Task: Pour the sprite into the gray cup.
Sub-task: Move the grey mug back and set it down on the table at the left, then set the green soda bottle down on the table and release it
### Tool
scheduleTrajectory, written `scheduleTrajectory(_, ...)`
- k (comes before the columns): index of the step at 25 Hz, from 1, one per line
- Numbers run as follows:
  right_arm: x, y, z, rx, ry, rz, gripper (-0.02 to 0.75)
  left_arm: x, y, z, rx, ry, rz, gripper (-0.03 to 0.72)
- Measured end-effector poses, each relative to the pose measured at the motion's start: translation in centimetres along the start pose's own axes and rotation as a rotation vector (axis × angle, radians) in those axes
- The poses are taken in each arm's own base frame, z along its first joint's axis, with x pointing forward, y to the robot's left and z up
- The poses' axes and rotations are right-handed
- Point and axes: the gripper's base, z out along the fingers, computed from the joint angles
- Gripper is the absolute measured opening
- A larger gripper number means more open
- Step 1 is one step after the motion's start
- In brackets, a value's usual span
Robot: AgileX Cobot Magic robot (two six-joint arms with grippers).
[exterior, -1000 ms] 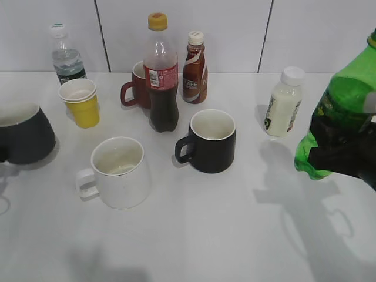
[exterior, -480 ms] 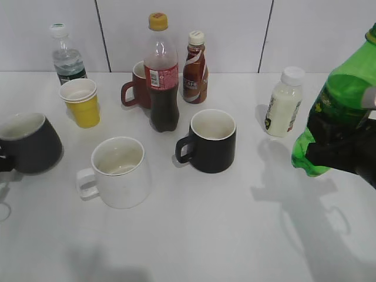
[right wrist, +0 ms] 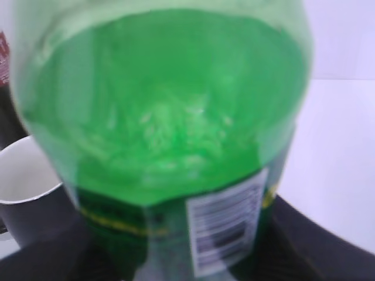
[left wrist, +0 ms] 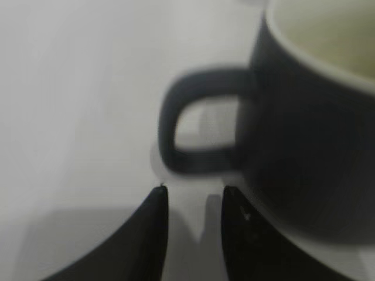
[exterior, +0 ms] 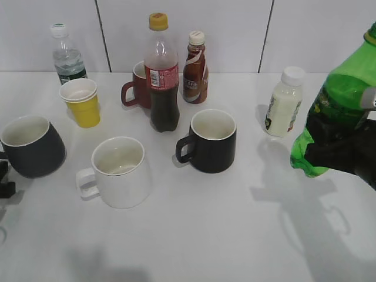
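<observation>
The gray cup [exterior: 34,147] stands upright on the table at the far left, its off-white inside showing. In the left wrist view the gray cup [left wrist: 304,134] is close ahead, with its handle [left wrist: 176,140] just beyond my fingertips. My left gripper [left wrist: 193,196] is open and empty, a little short of the handle; it also shows at the left edge of the exterior view [exterior: 4,176]. My right gripper [exterior: 343,155] is shut on the sprite [exterior: 343,88] and holds it tilted above the table at the far right. The sprite [right wrist: 164,111] fills the right wrist view.
A white mug [exterior: 117,171] and a straight black mug [exterior: 210,141] stand mid-table; the black mug [right wrist: 26,193] also shows in the right wrist view. Behind are a cola bottle [exterior: 161,76], coffee bottle [exterior: 194,67], red mug [exterior: 136,87], yellow cup [exterior: 82,103], water bottle [exterior: 66,56] and white bottle [exterior: 283,103].
The gray cup moved right from the left edge and went from tilted to upright on the table. My left gripper has let go of it and drawn back. The sprite shifted slightly left.
</observation>
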Motion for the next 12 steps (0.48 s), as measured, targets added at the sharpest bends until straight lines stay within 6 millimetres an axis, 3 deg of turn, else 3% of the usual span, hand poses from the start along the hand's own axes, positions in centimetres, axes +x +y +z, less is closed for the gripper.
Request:
scheduleTrajectory(5,0.9,-0.3,0.6,0.043,0.012,0.031,0.384,0.8,-0.2,-1.4,-0.010,0.051,-0.013,0.281)
scheduleTrajectory(12,3.4,-0.8,2.1,0.137,0.035,-0.010,0.384,-0.9,-0.3,-3.6,-0.023,-0.016,-0.003,0.309)
